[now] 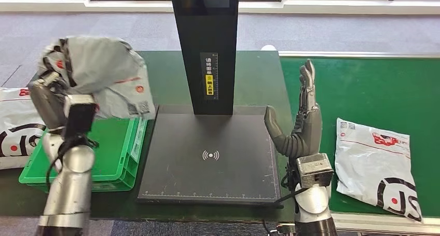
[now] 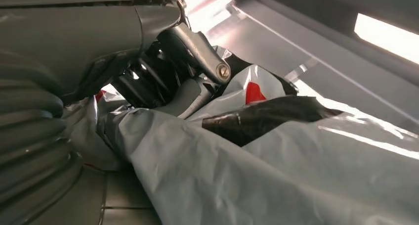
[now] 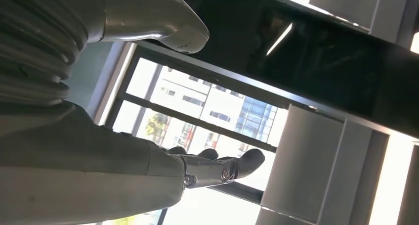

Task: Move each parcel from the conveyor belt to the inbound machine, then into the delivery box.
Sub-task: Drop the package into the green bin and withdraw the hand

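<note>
While the left hand (image 1: 49, 98) gripped a crumpled grey plastic mailer parcel (image 1: 104, 75), it held that parcel raised above the green plastic delivery crate (image 1: 117, 161), clear of the crate's floor. Left wrist view showed the dark fingers (image 2: 148, 79) closed into the grey film (image 2: 237, 175), with a red-and-black print patch beside them. Right hand (image 1: 301, 122) stood upright at the right edge of the black scanner platform of the inbound machine (image 1: 207, 158), fingers straight and apart, thumb out, holding nothing. A second, white mailer bag with red and black logo (image 1: 376, 166) lay flat on the green conveyor belt (image 1: 363, 85), just right of that hand. Another white printed bag (image 1: 13, 127) lay left of the crate.
</note>
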Controlling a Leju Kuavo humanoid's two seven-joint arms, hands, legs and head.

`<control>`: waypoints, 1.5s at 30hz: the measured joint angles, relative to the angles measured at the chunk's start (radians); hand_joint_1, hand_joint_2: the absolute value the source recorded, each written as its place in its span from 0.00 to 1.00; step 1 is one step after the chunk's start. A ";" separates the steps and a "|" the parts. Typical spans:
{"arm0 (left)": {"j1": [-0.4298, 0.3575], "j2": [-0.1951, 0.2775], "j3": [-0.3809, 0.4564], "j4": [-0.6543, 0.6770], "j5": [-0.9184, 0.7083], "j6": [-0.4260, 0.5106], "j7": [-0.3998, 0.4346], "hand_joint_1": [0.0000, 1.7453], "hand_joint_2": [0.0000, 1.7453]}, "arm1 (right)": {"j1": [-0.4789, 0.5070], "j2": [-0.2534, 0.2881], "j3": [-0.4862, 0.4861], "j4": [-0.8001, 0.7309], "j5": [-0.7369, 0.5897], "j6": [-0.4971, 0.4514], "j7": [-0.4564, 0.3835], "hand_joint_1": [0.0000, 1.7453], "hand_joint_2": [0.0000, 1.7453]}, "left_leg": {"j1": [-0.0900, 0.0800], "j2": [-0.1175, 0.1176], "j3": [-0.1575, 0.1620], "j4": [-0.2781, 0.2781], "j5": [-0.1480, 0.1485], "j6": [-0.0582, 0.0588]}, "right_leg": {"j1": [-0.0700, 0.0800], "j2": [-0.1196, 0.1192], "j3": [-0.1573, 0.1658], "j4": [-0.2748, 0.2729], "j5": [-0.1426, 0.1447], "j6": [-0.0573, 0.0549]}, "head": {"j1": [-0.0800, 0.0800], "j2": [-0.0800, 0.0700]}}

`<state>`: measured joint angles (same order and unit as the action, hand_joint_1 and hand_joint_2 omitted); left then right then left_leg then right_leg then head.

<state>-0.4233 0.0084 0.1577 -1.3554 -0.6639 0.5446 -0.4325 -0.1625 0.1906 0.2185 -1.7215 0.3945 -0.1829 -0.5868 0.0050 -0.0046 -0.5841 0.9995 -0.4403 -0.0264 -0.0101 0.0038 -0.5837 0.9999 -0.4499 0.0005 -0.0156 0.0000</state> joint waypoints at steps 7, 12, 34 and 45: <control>-0.094 0.019 0.192 0.096 0.025 0.014 -0.039 1.00 1.00 | -0.004 0.013 0.003 0.000 0.011 0.004 0.003 0.00 1.00 | 0.002 0.000 -0.001 0.000 0.000 0.000 | 0.000 0.000 -0.001 0.000 0.000 0.000 | 0.000 0.000; -0.124 0.020 0.232 0.139 -0.071 0.033 0.020 1.00 1.00 | 0.006 0.019 0.003 -0.006 0.025 0.006 0.014 0.00 1.00 | 0.001 0.000 -0.001 0.000 0.000 0.000 | 0.000 0.000 -0.001 0.000 0.000 0.000 | 0.000 0.000; -0.105 0.003 0.249 0.330 -0.247 -0.075 0.125 0.00 0.00 | 0.022 0.020 0.003 -0.045 0.035 0.008 0.021 0.00 1.00 | 0.001 0.001 -0.002 0.000 0.000 0.000 | 0.000 0.001 -0.003 0.000 0.000 -0.001 | 0.000 0.000; -0.091 -0.002 0.249 0.333 -0.247 -0.074 0.128 0.00 0.00 | 0.021 0.020 0.003 -0.046 0.036 0.016 0.025 0.00 1.00 | 0.001 0.001 -0.002 0.000 0.000 0.000 | 0.000 0.001 -0.003 0.000 0.000 -0.001 | 0.000 0.000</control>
<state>-0.5145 0.0066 0.4070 -1.0222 -0.9109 0.4709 -0.3044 -0.1415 0.2106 0.2213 -1.7674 0.4303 -0.1664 -0.5615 0.0064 -0.0038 -0.5861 0.9997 -0.4402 -0.0268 -0.0098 0.0044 -0.5863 0.9997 -0.4495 -0.0001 -0.0157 0.0000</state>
